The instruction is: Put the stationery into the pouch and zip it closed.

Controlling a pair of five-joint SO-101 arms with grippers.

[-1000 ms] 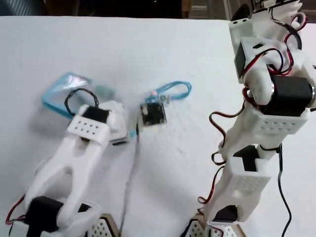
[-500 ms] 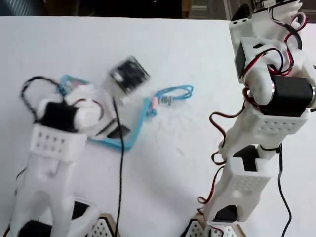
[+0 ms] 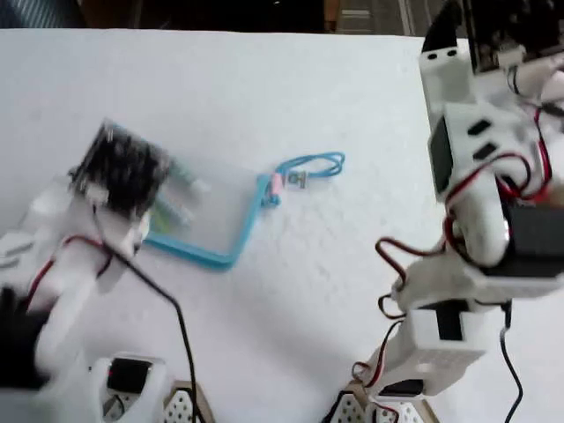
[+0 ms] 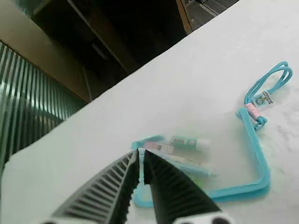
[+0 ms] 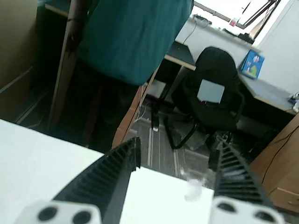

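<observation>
A clear pouch with a blue rim [image 3: 220, 256] lies flat on the white table, left of centre. Stationery [image 3: 179, 201] shows through its left part. In the left wrist view the pouch [image 4: 233, 163] holds pens and a small tube [image 4: 187, 142]. Its blue zip cord [image 3: 310, 166] loops out to the right, past a pink bead. My left gripper [image 4: 140, 153] hangs above the pouch's left end, shut with nothing in it. My left arm [image 3: 62, 256] stands at the left edge. My right gripper [image 5: 175, 156] is open and empty, pointing past the table's far edge.
The right arm [image 3: 480, 220] stands tall at the right side, far from the pouch. White table [image 3: 264, 79] stretches behind and between the arms. Beyond the far edge are a person in a teal top [image 5: 135, 37] and a black office chair [image 5: 212, 93].
My left arm has swung left and pulled back from the pouch, which now lies flat and mostly uncovered. The right arm has shifted a little to the right.
</observation>
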